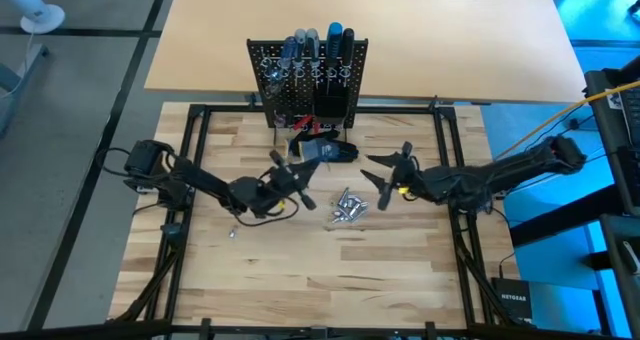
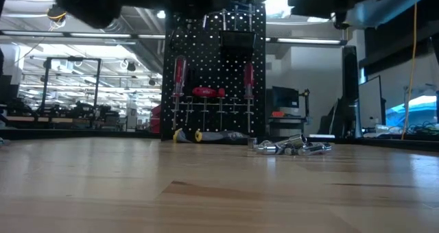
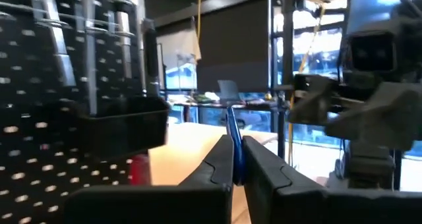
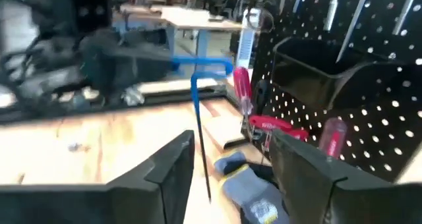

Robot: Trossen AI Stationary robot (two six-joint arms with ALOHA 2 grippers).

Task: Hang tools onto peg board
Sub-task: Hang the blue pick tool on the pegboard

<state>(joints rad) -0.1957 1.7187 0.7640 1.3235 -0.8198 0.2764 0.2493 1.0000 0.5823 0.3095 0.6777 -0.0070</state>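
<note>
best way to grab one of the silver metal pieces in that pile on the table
Probably from straight above, fingers closing across the narrow width of a piece at the edge of the silver metal pieces. They lie flat and tangled on the table, so an outer one should lift cleanest. The open right gripper is nearest.

"NETGEAR" in pale letters on a black box (image 1: pixel 519 298) at the table's right edge

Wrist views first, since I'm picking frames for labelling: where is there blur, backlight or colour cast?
Left wrist view: the peg board close by is smeared, bright windows backlight the left claw, shut on a thin blue tool. Right wrist view: soft all over, the open right claw blurred. High view: blue cast along the right edge. Low view: dark arms overhead, silver pieces glinting.
</note>
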